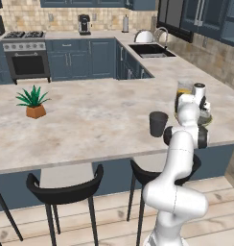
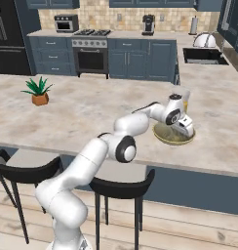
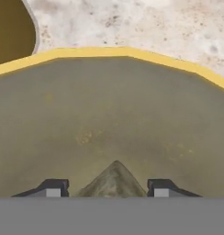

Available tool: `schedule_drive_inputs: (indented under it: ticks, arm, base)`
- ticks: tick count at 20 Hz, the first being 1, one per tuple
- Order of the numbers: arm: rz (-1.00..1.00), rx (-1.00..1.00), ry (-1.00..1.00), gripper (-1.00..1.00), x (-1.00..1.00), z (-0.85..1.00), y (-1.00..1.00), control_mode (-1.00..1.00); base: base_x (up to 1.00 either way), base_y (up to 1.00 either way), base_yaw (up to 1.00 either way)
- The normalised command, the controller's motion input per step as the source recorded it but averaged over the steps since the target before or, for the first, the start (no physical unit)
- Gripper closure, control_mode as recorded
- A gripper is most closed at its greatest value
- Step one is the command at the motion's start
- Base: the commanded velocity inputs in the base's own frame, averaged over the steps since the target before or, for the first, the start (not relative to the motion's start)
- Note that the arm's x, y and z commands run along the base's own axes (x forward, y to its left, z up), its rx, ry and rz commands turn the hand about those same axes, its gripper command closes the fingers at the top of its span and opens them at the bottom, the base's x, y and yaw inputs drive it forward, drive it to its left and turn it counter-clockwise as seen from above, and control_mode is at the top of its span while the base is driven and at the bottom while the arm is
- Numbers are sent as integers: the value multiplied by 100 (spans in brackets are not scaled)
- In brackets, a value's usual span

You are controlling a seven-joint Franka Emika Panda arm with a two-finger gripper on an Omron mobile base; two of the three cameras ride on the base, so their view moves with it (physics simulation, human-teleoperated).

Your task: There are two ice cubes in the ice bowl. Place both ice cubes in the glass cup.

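My gripper (image 3: 108, 188) is down inside the olive-tan ice bowl (image 3: 109, 110), whose yellow rim curves across the top of the hand view. A translucent ice cube (image 3: 115, 180) sits between the two fingertips (image 3: 55, 187), with a narrow gap on each side, so the gripper stands open around it. The glass cup (image 3: 10, 32) is just beyond the bowl's rim, at the upper left of the hand view. In the right base view the hand (image 2: 184, 127) dips into the ice bowl (image 2: 166, 138), and the glass cup (image 2: 182, 95) stands right behind it. A second ice cube is hidden.
A dark grey tumbler (image 1: 158, 123) stands on the counter left of the arm. A potted plant (image 1: 33, 102) sits far left. The counter's front edge runs close by the bowl, with black stools (image 1: 66, 192) below. The sink (image 1: 150, 49) lies at the back.
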Motion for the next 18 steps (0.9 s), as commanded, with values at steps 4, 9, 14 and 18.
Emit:
schedule_drive_inputs:
  ticks: [4, 9, 14, 18]
  arm:
    - [-7, 1, -17, 100, -56, 81, 24, -100]
    - [-2, -3, -34, 100, -100, 45, 79, -100]
    - [4, -21, -37, 100, -100, -47, 100, -100]
    - [7, -21, -40, 100, -100, -95, 100, -100]
  base:
    - [0, 0, 0]
    - [0, 0, 0]
    - [0, 0, 0]
    - [0, 0, 0]
